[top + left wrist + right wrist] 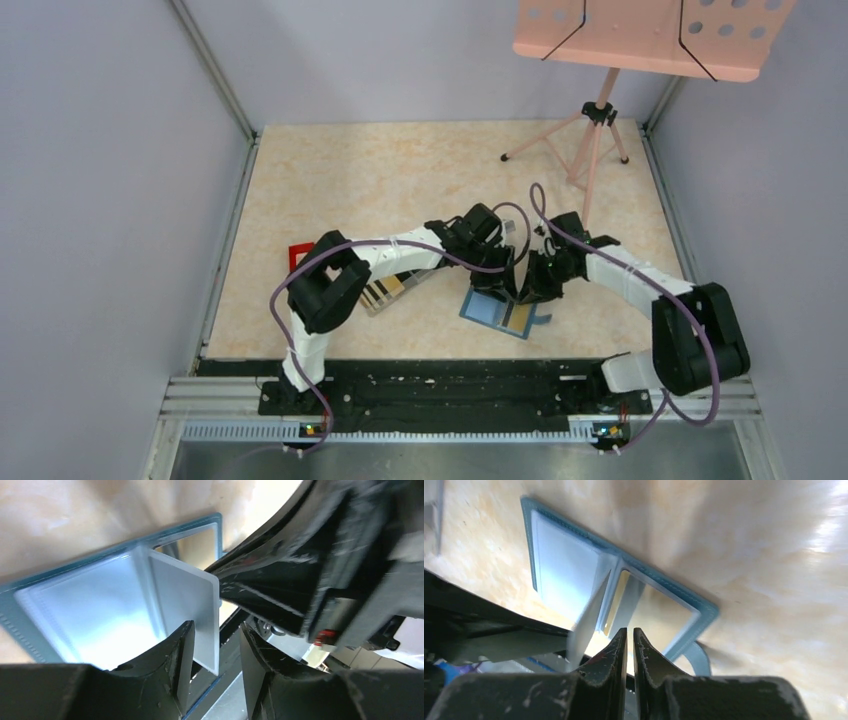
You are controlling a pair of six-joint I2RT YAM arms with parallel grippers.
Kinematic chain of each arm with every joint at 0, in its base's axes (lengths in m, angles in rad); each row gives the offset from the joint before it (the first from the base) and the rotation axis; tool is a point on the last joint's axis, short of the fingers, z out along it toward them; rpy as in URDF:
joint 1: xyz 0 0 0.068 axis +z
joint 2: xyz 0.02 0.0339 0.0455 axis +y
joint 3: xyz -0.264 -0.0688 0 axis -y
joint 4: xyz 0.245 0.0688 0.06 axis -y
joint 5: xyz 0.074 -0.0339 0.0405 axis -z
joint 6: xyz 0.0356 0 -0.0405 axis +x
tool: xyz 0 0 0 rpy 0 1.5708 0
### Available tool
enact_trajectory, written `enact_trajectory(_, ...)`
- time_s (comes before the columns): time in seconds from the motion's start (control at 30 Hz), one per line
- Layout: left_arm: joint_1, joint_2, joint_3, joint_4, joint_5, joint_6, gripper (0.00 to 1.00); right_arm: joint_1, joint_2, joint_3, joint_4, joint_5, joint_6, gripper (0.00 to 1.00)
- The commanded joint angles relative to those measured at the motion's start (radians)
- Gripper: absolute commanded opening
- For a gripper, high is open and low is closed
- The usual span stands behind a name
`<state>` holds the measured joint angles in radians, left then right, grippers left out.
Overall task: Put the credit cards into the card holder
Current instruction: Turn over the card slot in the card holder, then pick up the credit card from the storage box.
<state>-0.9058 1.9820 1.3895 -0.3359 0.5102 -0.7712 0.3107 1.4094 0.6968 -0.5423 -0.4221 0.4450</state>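
Observation:
The teal card holder lies open near the table's front edge, pale blue pockets facing up. A pale grey-white plastic sleeve page stands up from its fold. My left gripper is open around that page, which sits close to one finger with a gap to the other. My right gripper is shut, nothing visible between its tips, right beside the page over the holder. Striped credit cards lie under the left arm.
A small red object lies left of the left arm. A pink music stand stands on its tripod at the back right. Grey walls enclose the table on three sides. The holder's strap tab points toward the right arm.

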Motion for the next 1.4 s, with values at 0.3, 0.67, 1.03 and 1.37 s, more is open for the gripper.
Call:
enact_trajectory(0.3,-0.014,-0.021,0.029,0.078,0.037,-0.014,0.50,-0.107,-0.119,0.188,-0.133,0.054,-0.055,0.13)
enact_trajectory(0.67,0.158,-0.356,-0.343,0.240,-0.033,-0.109,0.49,0.092,0.043,0.354,-0.042,-0.036,0.009,0.25)
enact_trajectory(1.03,0.414,-0.835,-0.567,-0.019,-0.267,-0.091,0.36,0.291,0.289,0.655,0.008,-0.114,0.070,0.42)
enact_trajectory(1.37,0.458,-0.852,-0.427,-0.508,-0.612,0.025,0.11,0.422,0.519,0.840,0.057,-0.237,0.103,0.50)
